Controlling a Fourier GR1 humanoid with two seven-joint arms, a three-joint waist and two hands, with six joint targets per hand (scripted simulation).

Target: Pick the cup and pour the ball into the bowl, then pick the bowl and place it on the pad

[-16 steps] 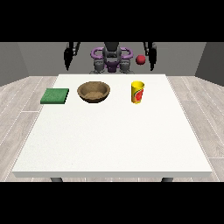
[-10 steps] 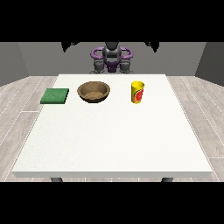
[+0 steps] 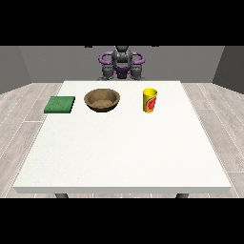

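Grey walls and a pale plank floor (image 3: 19,102) surround a large white worktop (image 3: 124,152), which fills most of the front view. Behind its far edge stands the robot (image 3: 122,64), small, with a dark torso and purple curved parts at each shoulder.

Both arms are raised, so almost nothing of them shows. Only two small dark slivers remain at the very top of the scene. One is the robot hand at the view's left (image 3: 88,46) and the other is the robot hand at the view's right (image 3: 155,46). Each sits high above the worktop and out to the side of the robot's head. So little of either robot hand shows that I cannot tell whether it is spread or curled. Neither one touches or holds anything.

A yellow cup (image 3: 149,100) with a red and green mark on its side stands upright on the worktop. It is well below the robot hand at the view's right, nearly straight under it and nearer the camera. A brown bowl (image 3: 102,100) sits upright in the same row, below the robot hand at the view's left and a little toward the centre. The cup and bowl are apart, with bare worktop between them. A green pad (image 3: 60,104) lies flat close to the worktop's edge at the view's left. It is outward of the bowl and not touching it, and it is also far below that robot hand.
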